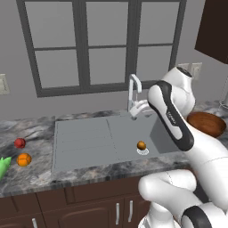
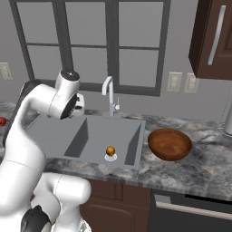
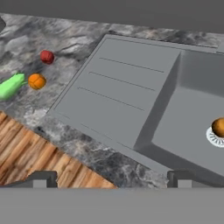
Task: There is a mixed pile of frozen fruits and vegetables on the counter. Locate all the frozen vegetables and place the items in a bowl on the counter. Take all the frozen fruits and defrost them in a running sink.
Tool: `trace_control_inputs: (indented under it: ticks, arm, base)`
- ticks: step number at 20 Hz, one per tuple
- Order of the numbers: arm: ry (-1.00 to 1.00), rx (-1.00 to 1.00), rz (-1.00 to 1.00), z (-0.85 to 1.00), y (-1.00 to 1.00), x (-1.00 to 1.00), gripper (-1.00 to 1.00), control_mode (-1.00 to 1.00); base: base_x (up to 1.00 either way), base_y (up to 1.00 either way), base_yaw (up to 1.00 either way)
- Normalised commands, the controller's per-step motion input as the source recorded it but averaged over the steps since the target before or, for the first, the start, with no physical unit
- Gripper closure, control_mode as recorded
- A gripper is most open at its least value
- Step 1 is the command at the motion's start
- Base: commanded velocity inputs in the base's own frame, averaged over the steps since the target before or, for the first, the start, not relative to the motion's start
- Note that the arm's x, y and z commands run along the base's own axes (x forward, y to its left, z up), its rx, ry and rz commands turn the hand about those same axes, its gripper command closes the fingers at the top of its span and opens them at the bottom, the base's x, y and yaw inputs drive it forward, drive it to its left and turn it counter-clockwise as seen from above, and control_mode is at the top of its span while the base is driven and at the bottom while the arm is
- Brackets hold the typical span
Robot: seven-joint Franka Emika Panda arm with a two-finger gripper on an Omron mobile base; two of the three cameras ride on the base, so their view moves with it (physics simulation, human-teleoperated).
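So the gripper (image 3: 111,177) is hanging near the sink with its jaws spread wide and nothing in them. The brownish orange ball (image 1: 141,145) sits on the drain, while the red ball (image 1: 19,143), bright orange ball (image 1: 24,159) and green pointed piece (image 3: 11,85) are bunched on the counter (image 1: 40,176) off to the left. The wooden bowl (image 2: 170,144) is on the counter right of the sink.

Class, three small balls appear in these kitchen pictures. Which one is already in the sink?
The brownish orange ball, sitting on the drain in the sink. The red ball and bright orange ball lie on the counter.
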Motion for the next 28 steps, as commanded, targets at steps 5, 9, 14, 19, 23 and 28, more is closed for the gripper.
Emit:
trace_control_inputs:
  ticks: [5, 9, 14, 19, 23, 28]
  arm:
    - [-0.02, 0.06, -0.03, 0.06, 0.28, -0.01, -1.00, -1.00]
    - [-0.08, 0.00, -0.03, 0.00, 0.62, -0.10, -1.00, -1.00]
    - [-0.15, -0.04, -0.06, 0.11, 0.90, -0.07, -1.00, -1.00]
    - [-0.11, -0.03, -0.05, 0.17, 0.71, -0.01, -1.00, -1.00]
    - [-0.05, -0.01, -0.03, 0.03, 0.58, -0.07, -1.00, -1.00]
    - [-0.09, -0.01, -0.02, 0.00, 0.62, -0.18, -1.00, -1.00]
  base:
    - [0.00, 0.00, 0.00]
    - [0.00, 0.00, 0.00]
    - [0.00, 0.00, 0.00]
    - [0.00, 0.00, 0.00]
    - [0.00, 0.00, 0.00]
    - [0.00, 0.00, 0.00]
